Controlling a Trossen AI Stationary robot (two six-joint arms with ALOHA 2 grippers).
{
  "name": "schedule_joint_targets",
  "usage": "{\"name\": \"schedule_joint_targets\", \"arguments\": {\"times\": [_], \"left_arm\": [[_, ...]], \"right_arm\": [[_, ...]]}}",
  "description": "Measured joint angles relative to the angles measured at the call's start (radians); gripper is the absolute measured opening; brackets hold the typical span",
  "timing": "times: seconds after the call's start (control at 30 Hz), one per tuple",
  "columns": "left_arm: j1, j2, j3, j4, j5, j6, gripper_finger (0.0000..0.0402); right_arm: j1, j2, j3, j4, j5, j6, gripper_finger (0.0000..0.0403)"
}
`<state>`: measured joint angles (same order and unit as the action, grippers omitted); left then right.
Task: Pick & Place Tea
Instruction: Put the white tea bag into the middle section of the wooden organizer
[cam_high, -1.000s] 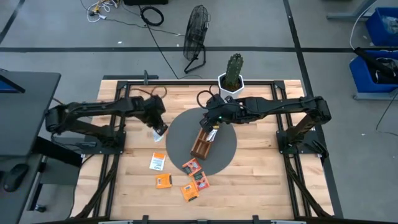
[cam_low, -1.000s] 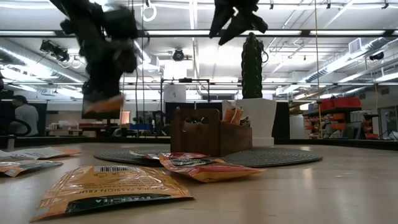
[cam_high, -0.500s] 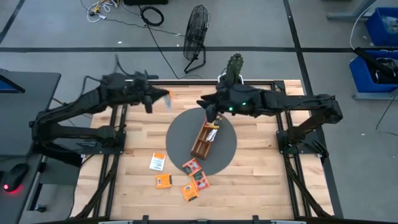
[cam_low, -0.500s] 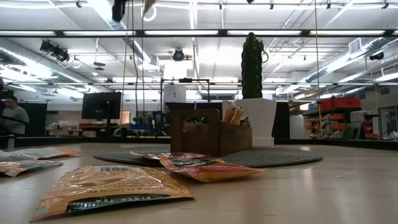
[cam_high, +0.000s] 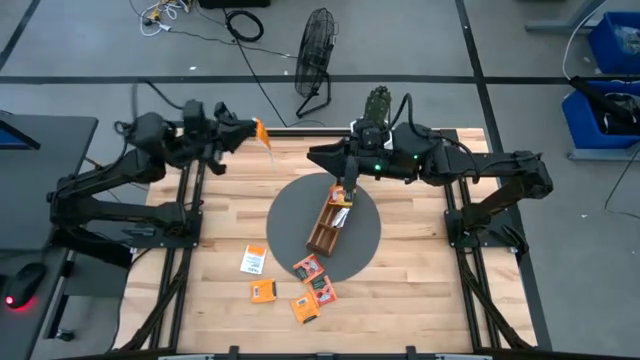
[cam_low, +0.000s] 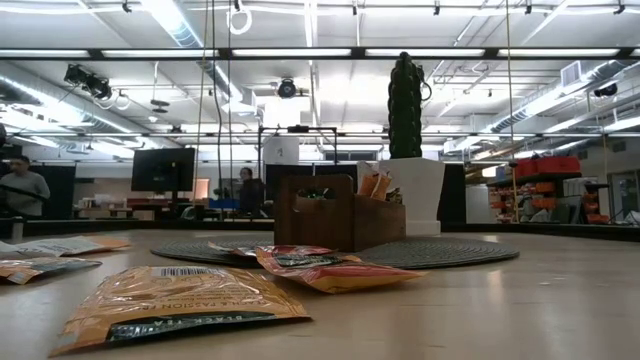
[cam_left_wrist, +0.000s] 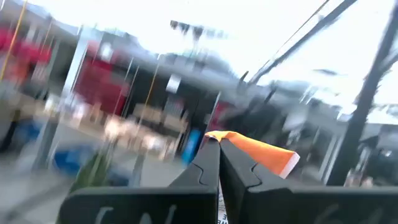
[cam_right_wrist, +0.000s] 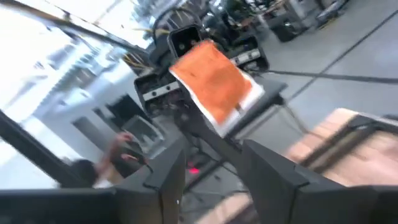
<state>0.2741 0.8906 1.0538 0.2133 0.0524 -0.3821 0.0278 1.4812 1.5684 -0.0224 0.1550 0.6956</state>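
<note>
High view: left claw (cam_high: 254, 131) clamped on orange tea sachet (cam_high: 262, 131), raised facing right claw (cam_high: 322, 156), fingers apart. Handover step, I'd judge; next needs sachet btwn right's fingers.

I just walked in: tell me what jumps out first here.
The left tool, raised near the table's far left edge, is shut on an orange tea sachet. The right tool hangs open facing it above the round grey mat, where the wooden tray sits; loose sachets lie nearer.
</note>
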Motion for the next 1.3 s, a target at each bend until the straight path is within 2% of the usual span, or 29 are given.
{"name": "schedule_joint_targets", "arguments": {"times": [0.23, 0.37, 0.53, 0.73, 1.0, 1.3], "left_arm": [[-0.032, 0.041, 0.001, 0.312, 0.003, 0.153, 0.0002], [-0.052, 0.09, 0.001, 0.428, 0.034, 0.163, 0.0002], [-0.066, 0.138, 0.0, 0.603, 0.061, 0.119, 0.0002], [-0.065, 0.14, 0.0, 0.611, 0.08, 0.099, 0.0002], [-0.065, 0.152, 0.0, 0.607, 0.082, 0.049, 0.0002], [-0.067, 0.191, 0.0, 0.605, 0.103, -0.001, 0.0002]], "right_arm": [[-0.039, 0.044, 0.0, 0.325, -0.143, 0.179, 0.0164], [-0.063, 0.09, 0.0, 0.491, -0.228, 0.322, 0.0164], [-0.078, 0.142, 0.0, 0.569, -0.263, 0.453, 0.0164], [-0.077, 0.224, 0.0, 0.776, -0.306, 0.589, 0.0164], [-0.095, 0.3, 0.0, 0.845, -0.32, 0.648, 0.0164], [-0.107, 0.307, 0.0, 0.886, -0.322, 0.648, 0.0164]]}}
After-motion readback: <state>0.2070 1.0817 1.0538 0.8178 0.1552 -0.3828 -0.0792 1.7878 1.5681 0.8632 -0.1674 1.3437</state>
